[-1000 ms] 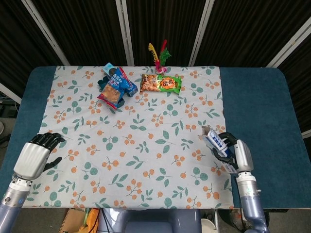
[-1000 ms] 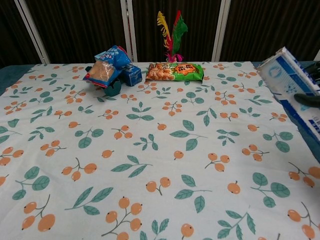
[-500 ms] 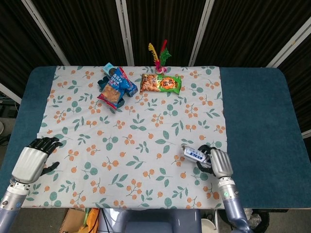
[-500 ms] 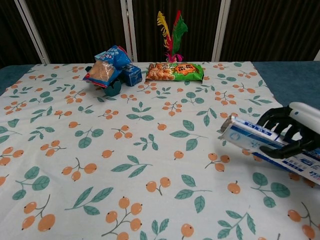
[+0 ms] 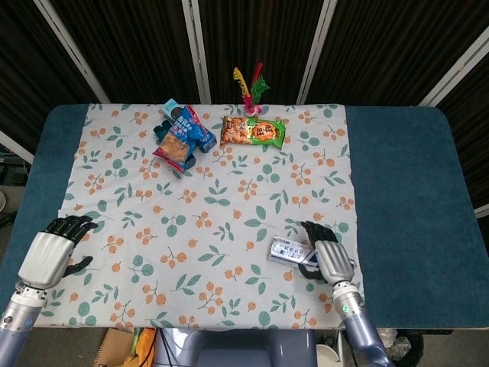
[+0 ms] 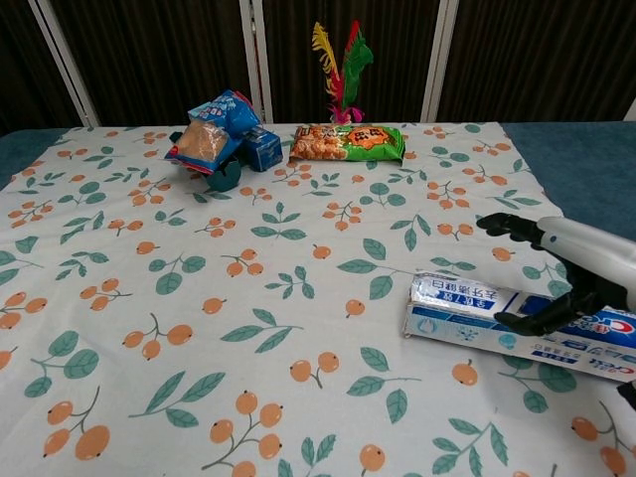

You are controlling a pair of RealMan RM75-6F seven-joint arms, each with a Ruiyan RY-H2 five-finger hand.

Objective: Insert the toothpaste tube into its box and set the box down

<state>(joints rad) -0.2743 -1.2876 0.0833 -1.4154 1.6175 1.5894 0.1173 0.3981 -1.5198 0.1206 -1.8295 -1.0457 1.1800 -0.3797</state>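
Observation:
The blue and white toothpaste box (image 6: 497, 326) lies lengthwise on the floral cloth at the front right, its end flap pointing left. In the head view the box (image 5: 287, 250) sticks out to the left from under my right hand (image 5: 326, 258). That right hand (image 6: 566, 268) holds its right part: the thumb (image 6: 532, 318) lies on the near face and the fingers (image 6: 509, 227) reach over the far side. No tube shows outside the box. At the table's front left edge, my left hand (image 5: 52, 251) holds nothing, with its thumb apart from loosely bent fingers.
At the back of the floral cloth (image 5: 214, 222) lie a blue snack bag on a dark toy (image 5: 182, 135), a green and orange snack packet (image 5: 253, 131) and a feather shuttlecock (image 5: 252, 88). Bare blue table (image 5: 412, 199) extends to the right of the cloth.
My right hand brought the box down and leftward from the right edge, turning it from tilted in the air to lying flat on the cloth. The left hand barely moved.

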